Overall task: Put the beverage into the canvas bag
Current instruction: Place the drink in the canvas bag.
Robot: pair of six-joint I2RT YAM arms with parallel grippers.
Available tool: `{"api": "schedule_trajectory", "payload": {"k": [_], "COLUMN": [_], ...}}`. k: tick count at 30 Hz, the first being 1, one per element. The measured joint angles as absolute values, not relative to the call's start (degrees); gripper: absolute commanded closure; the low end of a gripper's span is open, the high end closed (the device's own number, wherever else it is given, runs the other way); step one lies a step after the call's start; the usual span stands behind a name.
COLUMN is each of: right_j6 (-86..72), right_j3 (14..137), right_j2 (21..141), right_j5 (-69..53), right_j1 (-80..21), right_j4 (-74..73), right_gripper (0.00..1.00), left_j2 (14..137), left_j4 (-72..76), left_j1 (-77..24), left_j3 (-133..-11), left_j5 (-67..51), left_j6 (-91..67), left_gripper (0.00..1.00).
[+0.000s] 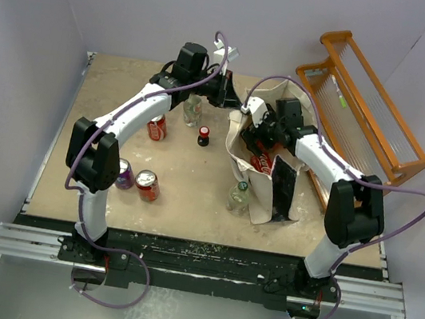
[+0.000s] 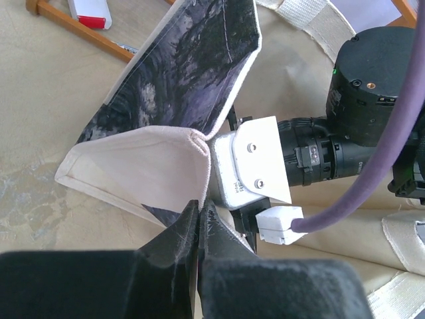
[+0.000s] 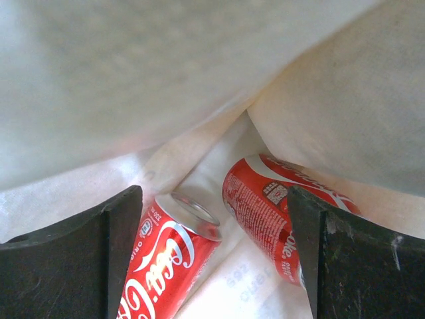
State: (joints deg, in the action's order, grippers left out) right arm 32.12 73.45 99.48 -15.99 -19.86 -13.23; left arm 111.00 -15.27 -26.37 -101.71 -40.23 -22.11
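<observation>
The cream canvas bag (image 1: pixel 266 186) stands open at the table's right, its black end panel facing up. My left gripper (image 2: pixel 199 207) is shut on the bag's rim fold (image 2: pixel 196 141), holding the mouth open; it sits at the bag's far left corner (image 1: pixel 231 94). My right gripper (image 3: pixel 212 206) is open inside the bag (image 1: pixel 263 134). Two red Coca-Cola cans lie on the bag's floor between its fingers: one (image 3: pixel 166 266) by the left finger, one (image 3: pixel 269 212) by the right. Neither is gripped. One can shows from above (image 1: pixel 261 164).
On the table left of the bag are a red can (image 1: pixel 157 127), a small dark bottle with a red cap (image 1: pixel 203 135), a purple can (image 1: pixel 124 174), another red can (image 1: pixel 147 185) and two clear bottles (image 1: pixel 193 110) (image 1: pixel 239 198). The orange wooden rack (image 1: pixel 367 103) stands at the right rear.
</observation>
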Motion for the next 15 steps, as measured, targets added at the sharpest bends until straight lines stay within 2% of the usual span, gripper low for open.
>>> {"api": "schedule_trajectory", "payload": {"k": [7, 15], "right_j6": [32.5, 32.3], "right_j3": [73.7, 74.3], "right_j2": [97.8, 94.4], "right_j5": [-15.9, -16.2], "right_j1": [-19.9, -19.9], "right_j4": [-14.4, -15.6], "right_gripper": [0.06, 0.06], "left_j2": [111.0, 111.0], "left_j4": [-15.0, -14.6], "left_j1": [-26.5, -26.8], "left_j3": [-101.7, -101.7], "left_j5": [-40.3, -40.3], "left_j6": [-23.5, -25.1], "left_gripper": [1.0, 0.91]}}
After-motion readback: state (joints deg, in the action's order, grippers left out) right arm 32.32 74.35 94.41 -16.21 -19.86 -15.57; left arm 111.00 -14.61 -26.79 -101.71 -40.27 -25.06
